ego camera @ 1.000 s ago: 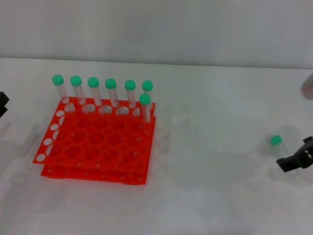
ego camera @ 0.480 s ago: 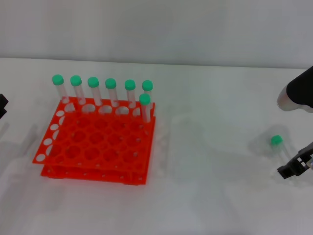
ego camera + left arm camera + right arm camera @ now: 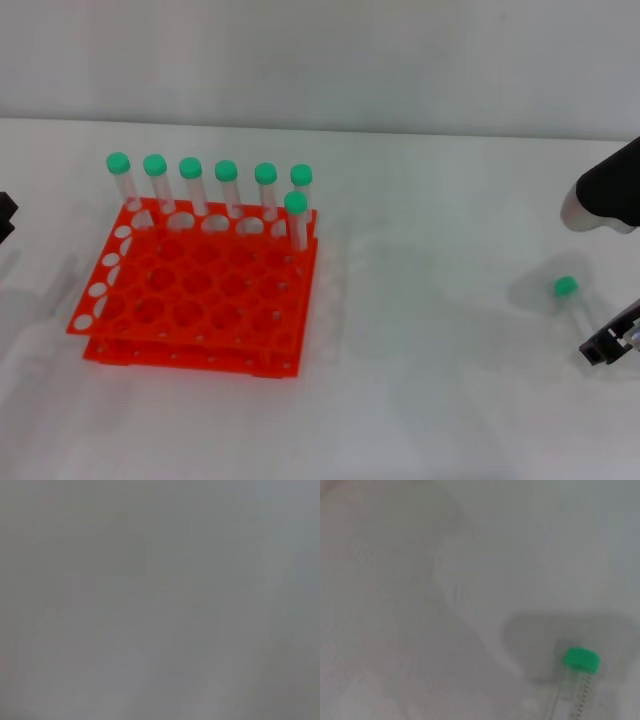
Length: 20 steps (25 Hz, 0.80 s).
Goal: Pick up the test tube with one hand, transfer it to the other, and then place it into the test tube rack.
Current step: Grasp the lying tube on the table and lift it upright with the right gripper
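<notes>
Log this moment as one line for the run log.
phase: reach | right gripper: beside test tube lying on table | left gripper: idle, far left | rack: seven tubes

Orange-red rack (image 3: 195, 290), green-capped clear tube (image 3: 570, 297), white table (image 3: 440, 400).

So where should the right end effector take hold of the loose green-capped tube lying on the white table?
Grip the small clear plastic test tube with the round green cap on its clear barrel, toward the end away from the cap, coming from above. It appears to lie flat on the table, apart from the rack, so only its sides are free.
</notes>
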Tool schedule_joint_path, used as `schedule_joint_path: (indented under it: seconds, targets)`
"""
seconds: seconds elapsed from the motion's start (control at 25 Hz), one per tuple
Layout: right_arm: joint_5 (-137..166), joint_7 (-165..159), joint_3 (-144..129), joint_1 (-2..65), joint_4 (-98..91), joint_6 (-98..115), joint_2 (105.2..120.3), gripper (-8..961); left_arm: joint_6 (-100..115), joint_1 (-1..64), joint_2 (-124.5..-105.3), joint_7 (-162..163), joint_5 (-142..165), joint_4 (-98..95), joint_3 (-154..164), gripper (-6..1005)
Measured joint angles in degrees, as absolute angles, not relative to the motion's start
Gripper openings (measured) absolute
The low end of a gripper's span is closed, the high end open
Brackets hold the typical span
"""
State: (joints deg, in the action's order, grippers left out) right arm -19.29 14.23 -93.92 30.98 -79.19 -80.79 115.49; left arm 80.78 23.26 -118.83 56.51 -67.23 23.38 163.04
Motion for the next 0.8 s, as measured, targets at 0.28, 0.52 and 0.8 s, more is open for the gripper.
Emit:
schedule_joint_path:
  seconds: [0.28, 0.52, 0.8]
  targets:
    - [-19.3, 14.4, -94.1, 33.1, -75.4, -80.1, 115.49, 414, 80.8, 23.3, -118.87, 56.5, -67.2, 23.2, 163.0, 862]
    - [-19.3, 14.4, -94.2, 33.5, -74.2, -79.8, 115.49, 395, 80.8, 23.3, -118.82, 55.2, -67.2, 21.8, 163.0, 862]
    - [-19.3, 14.5, -94.2, 33.8, -73.2, -79.5, 115.38, 191, 80.8, 23.5, -118.8, 55.1, -67.2, 21.5, 163.0, 862]
